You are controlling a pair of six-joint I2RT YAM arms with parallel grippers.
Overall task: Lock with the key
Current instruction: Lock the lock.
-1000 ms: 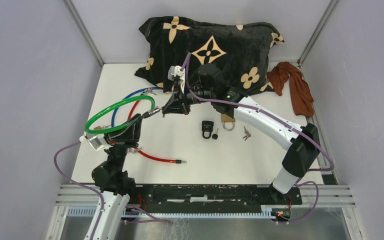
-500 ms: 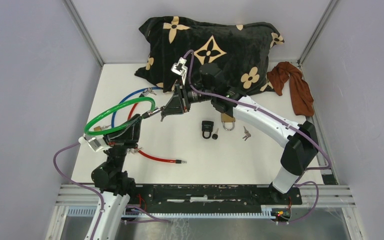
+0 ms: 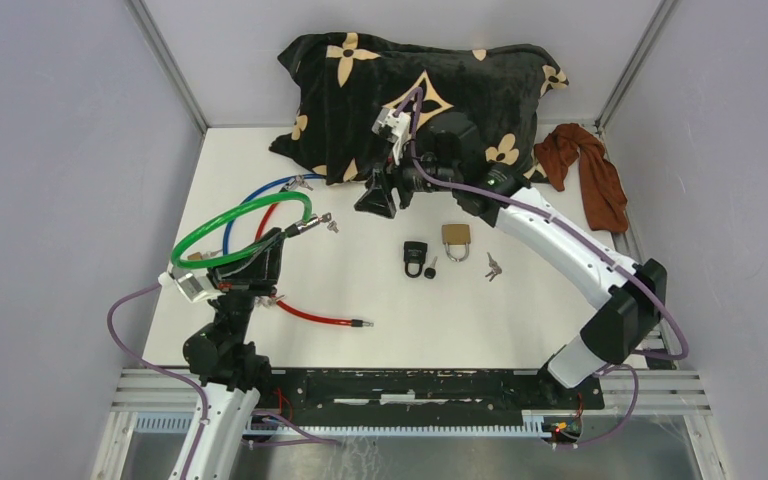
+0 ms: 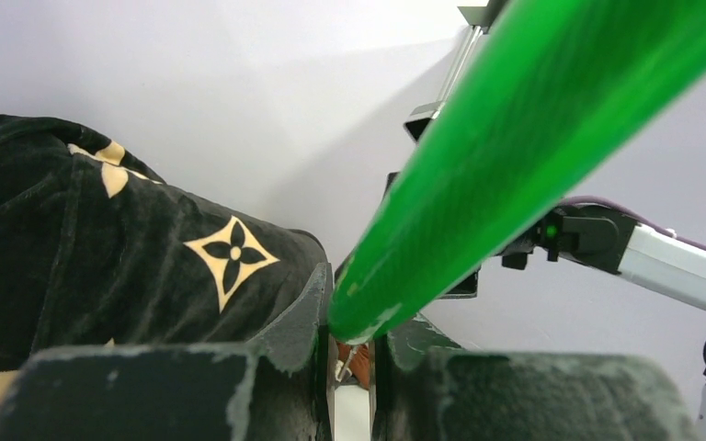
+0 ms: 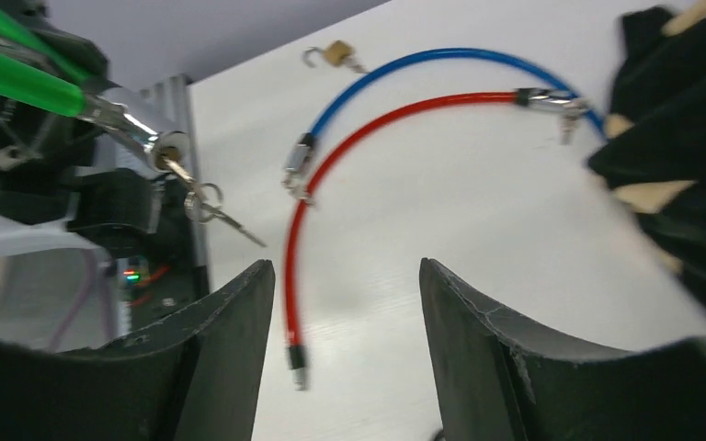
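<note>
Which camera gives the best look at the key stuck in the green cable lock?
Right wrist: the key sits in the metal end of the green cable lock, ring dangling. Top external shows it small; left wrist shows mostly green cable, key not clear.

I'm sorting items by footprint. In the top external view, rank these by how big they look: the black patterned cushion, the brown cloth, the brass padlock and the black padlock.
1. black patterned cushion
2. brown cloth
3. brass padlock and black padlock: these look about alike, so they are not ranked.
</note>
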